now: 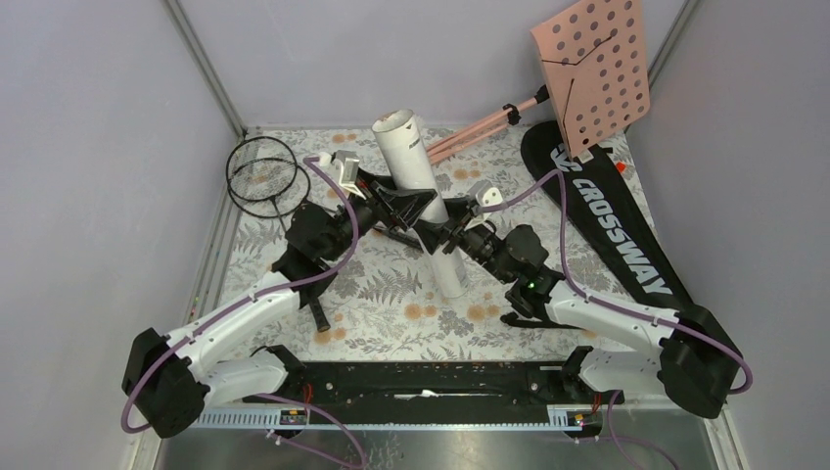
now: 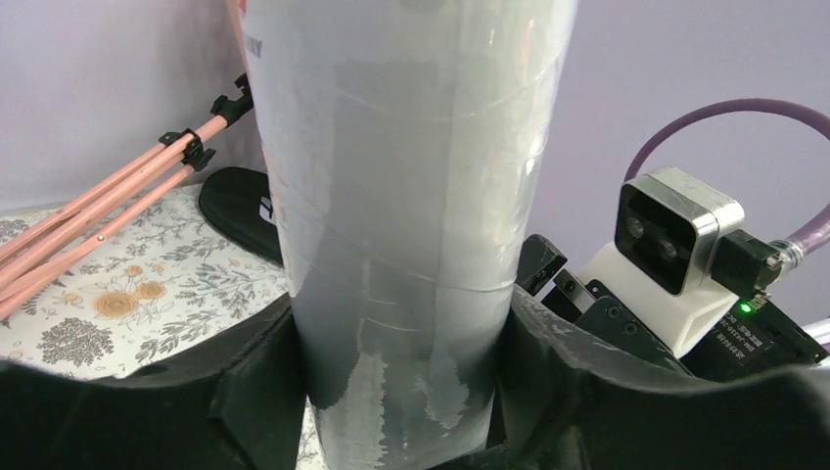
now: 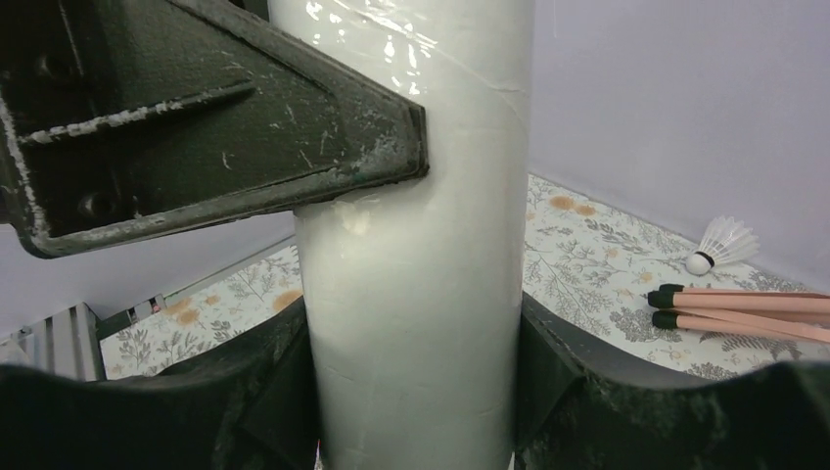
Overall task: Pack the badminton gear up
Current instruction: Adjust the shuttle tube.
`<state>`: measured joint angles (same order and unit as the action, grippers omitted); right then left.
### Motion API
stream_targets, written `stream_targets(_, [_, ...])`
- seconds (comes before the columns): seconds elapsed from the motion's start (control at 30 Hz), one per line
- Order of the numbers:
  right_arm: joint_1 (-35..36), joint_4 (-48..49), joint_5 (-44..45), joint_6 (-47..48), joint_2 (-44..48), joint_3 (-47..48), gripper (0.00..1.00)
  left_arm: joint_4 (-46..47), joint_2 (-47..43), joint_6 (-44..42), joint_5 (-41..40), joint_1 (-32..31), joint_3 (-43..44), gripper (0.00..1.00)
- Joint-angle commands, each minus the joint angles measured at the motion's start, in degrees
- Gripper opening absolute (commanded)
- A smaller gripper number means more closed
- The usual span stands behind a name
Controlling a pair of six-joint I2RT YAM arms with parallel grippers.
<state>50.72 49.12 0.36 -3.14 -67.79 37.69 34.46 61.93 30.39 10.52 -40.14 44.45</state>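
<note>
Left claw, right claw around white tube

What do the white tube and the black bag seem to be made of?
The white tube looks like cardboard under a glossy film or coating: seam lines show and light glints on it. The black bag is likely matte fabric, perhaps nylon: it lies flat with printed lettering, but the weave is too small to see.

The black racket bag reads "CROSSWAY" in white capitals — dark print on the white tube is illegible.
</note>
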Motion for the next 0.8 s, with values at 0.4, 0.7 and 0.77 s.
stream_targets(0.4, [-0.2,-26.5,11.4,-0.8,-7.3,19.3,1.0,-11.1,-10.9,-21.7,-36.1,0.6,-0.8,0.38])
stream_targets(0.7, [-12.8,-49.4,6.4,-18.1,-31.6,46.7,1.0,-10.4,-12.2,-25.3,-43.7,10.0,-3.9,0.36])
stream_targets(0.77, [-14.4,-61.6,10.0,-19.2,-41.0,61.5,1.0,-10.2,-12.4,-25.6,-44.9,10.8,-4.4,0.36])
